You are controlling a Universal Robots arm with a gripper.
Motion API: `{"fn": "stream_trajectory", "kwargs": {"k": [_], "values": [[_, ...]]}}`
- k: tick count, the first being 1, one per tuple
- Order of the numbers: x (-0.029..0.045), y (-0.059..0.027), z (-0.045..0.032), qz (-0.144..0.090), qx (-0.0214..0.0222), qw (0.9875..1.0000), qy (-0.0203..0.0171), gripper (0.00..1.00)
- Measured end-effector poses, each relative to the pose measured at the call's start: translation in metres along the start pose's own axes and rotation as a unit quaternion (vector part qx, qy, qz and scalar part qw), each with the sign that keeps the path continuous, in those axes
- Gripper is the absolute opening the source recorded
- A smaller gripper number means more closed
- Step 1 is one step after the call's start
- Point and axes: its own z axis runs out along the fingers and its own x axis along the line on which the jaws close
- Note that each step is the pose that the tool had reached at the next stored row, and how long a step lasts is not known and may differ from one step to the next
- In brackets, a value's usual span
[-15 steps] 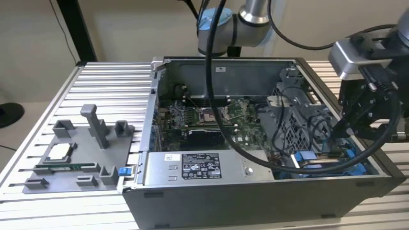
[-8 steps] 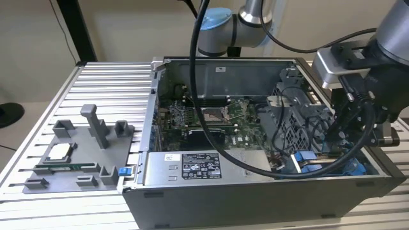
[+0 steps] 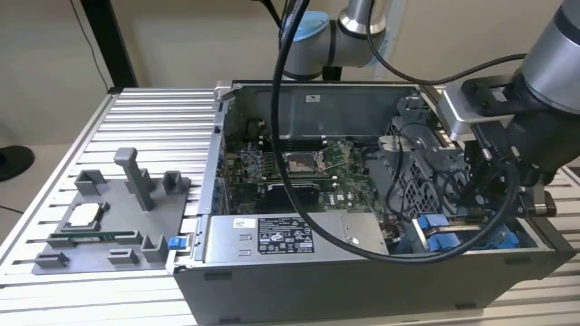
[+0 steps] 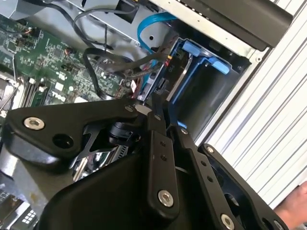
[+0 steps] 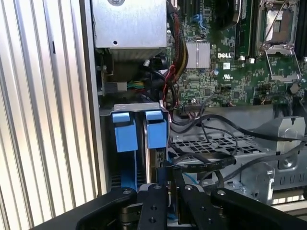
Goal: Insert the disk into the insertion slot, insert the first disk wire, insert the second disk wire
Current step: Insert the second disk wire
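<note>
Hovering over the front corner of the open grey desktop computer case (image 3: 363,272), the black two-fingered pincer (image 5: 169,184) stands with its fingertips drawn close together on what seems a dark cable connector, though I cannot tell whether it truly grips it; the flat silver disk in its bright blue plastic carrier (image 5: 152,143) already sits edge-up in the insertion slot of grey perforated metal with blue rails (image 5: 129,139), just beside the case wall and next to the grey labelled power-supply box (image 3: 285,236). The step in hand looks like a wire insertion; doing it well means keeping the connector square to the disk's rear socket, pressing straight and gently, and steering clear of the loose black cables (image 4: 115,62) and the light blue flat cable (image 4: 151,21) beside the case's drive bay. The socket itself hides behind the fingers (image 4: 160,158); the connector's shape is hard to make out; the case rests on a ribbed aluminium counter (image 3: 145,129).
</note>
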Motion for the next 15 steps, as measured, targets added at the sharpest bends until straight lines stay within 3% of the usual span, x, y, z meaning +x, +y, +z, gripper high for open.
{"fn": "stream_trajectory", "kwargs": {"k": [9,15], "values": [[0.0022,-0.0083,0.0157,-0.004,-0.0008,1.0000,-0.0005,0.00],[0.0027,-0.0118,0.0200,-0.008,-0.0013,1.0000,-0.0009,0.00]]}}
